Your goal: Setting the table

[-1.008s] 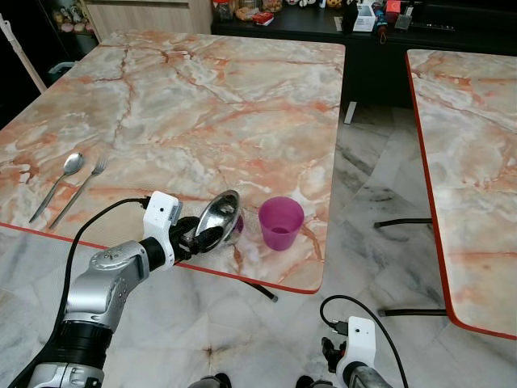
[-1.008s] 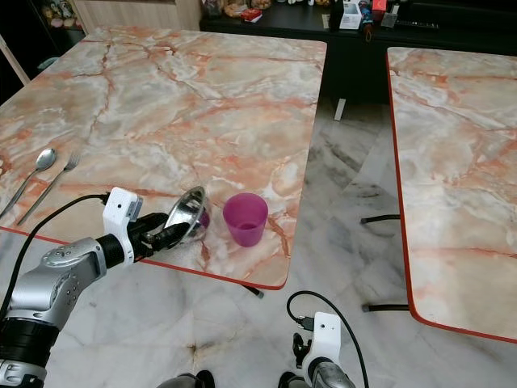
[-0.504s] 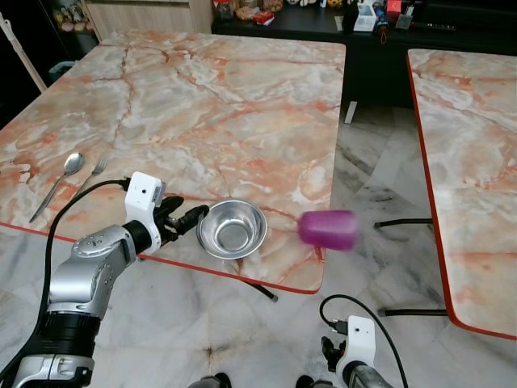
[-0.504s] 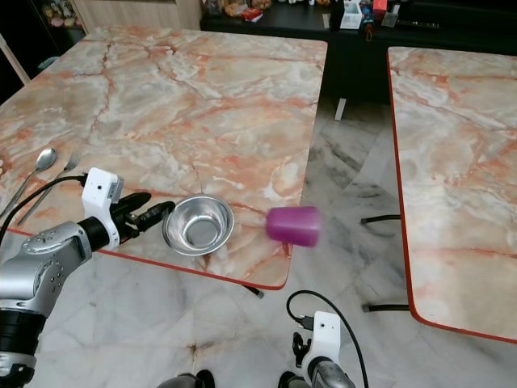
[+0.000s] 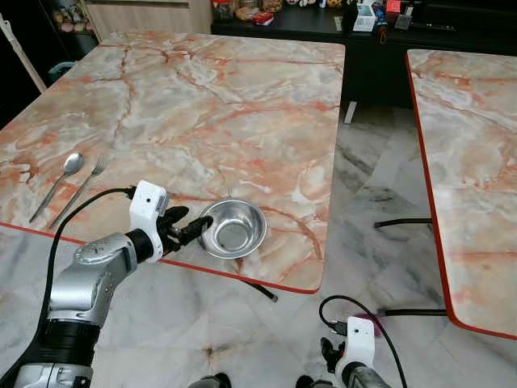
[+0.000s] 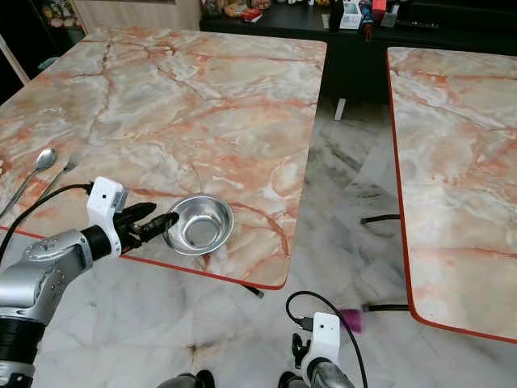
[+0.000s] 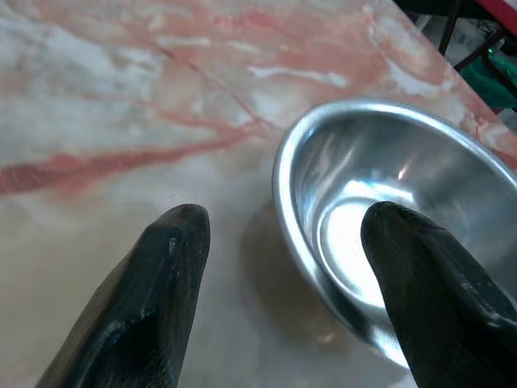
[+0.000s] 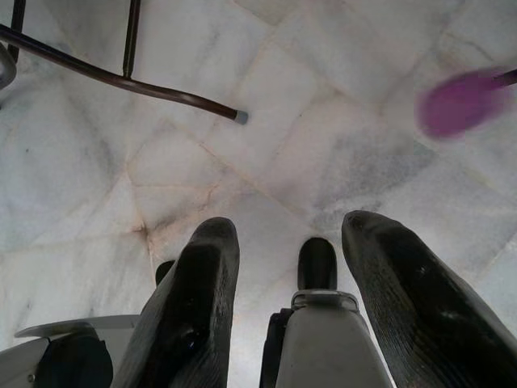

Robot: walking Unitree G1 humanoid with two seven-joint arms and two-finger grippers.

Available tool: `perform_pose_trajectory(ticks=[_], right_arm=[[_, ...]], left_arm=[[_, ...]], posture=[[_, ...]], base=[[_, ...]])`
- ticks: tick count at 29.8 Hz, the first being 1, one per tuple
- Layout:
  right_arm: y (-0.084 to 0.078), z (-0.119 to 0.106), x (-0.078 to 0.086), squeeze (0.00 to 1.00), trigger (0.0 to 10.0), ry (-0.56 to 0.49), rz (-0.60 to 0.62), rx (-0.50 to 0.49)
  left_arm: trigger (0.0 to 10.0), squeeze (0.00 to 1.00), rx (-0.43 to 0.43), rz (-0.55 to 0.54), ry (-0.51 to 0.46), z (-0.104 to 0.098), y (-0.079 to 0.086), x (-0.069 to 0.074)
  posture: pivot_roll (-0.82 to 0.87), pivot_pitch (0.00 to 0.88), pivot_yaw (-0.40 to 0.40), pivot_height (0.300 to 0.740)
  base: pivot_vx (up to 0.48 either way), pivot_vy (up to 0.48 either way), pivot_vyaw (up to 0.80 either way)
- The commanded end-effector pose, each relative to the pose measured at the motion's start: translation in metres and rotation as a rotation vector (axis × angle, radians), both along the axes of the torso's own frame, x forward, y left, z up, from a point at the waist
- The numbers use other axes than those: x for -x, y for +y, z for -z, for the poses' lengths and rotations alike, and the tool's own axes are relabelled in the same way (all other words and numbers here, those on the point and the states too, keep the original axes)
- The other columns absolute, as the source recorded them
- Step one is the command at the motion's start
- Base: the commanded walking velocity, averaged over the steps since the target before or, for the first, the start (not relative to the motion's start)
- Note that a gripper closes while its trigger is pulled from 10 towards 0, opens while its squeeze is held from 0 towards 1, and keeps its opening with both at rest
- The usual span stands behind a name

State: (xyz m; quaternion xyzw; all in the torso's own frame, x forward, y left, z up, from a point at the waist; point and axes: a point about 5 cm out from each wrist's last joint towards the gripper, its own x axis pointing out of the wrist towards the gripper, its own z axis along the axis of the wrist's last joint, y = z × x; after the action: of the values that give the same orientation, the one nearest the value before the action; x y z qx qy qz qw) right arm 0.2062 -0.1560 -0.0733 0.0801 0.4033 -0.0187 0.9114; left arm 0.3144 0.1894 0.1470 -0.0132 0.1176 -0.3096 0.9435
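A steel bowl stands upright on the marble table, close to its red front edge. My left gripper is open just left of it. In the left wrist view the left gripper has the bowl's rim between its spread fingers, unclamped. A spoon and a fork lie side by side at the table's left edge. A purple cup shows as a blur on the floor beside my low-hanging right arm. The right gripper is open and holds nothing.
A second marble table stands to the right across a gap of tiled floor. Dark metal table legs reach into that gap. A dark sideboard with small items runs along the back.
The left gripper held the bowl tilted beside the purple cup, then set it down flat and let go. The cup went off the table's right edge and is now on the floor.
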Motion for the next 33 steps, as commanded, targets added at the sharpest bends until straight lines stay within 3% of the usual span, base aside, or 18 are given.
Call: perform_pose_trajectory(ticks=[1,17,18,19,20,21,33], right_arm=[[0.002,0.004,0.007,0.0,10.0,0.022,0.002,-0.01],[0.003,0.006,0.011,0.0,10.0,0.029,0.01,-0.014],[0.003,0.006,0.01,0.0,10.0,0.028,0.009,-0.015],[0.003,0.006,0.01,0.0,10.0,0.028,0.009,-0.015],[0.003,0.006,0.01,0.0,10.0,0.028,0.009,-0.015],[0.003,0.006,0.01,0.0,10.0,0.028,0.01,-0.015],[0.002,0.005,0.009,0.0,10.0,0.025,0.008,-0.011]], left_arm=[[10.0,0.0,-0.012,0.02,0.03,0.006,-0.001,0.005],[10.0,0.0,0.027,0.07,0.096,0.021,-0.02,0.008],[7.3,0.0,0.03,0.068,0.097,0.021,-0.02,0.008],[1.7,0.0,0.03,0.066,0.095,0.021,-0.02,0.008],[1.7,0.0,0.03,0.065,0.094,0.021,-0.02,0.008],[0.0,0.0,0.033,0.062,0.093,0.02,-0.02,0.008],[0.0,0.0,0.046,0.026,0.085,0.019,-0.016,0.006]], posture=[[0.12,0.168,0.039,0.74],[0.11,0.173,0.049,0.74],[0.11,0.173,0.049,0.74],[0.11,0.172,0.049,0.74],[0.11,0.172,0.049,0.74],[0.12,0.171,0.047,0.74],[0.12,0.173,0.044,0.74]], base=[[0.0,0.0,0.0],[0.0,0.0,0.0],[0.0,0.0,0.0],[0.0,0.0,0.0],[0.0,0.0,0.0],[0.0,0.0,0.0],[0.0,0.0,0.0]])
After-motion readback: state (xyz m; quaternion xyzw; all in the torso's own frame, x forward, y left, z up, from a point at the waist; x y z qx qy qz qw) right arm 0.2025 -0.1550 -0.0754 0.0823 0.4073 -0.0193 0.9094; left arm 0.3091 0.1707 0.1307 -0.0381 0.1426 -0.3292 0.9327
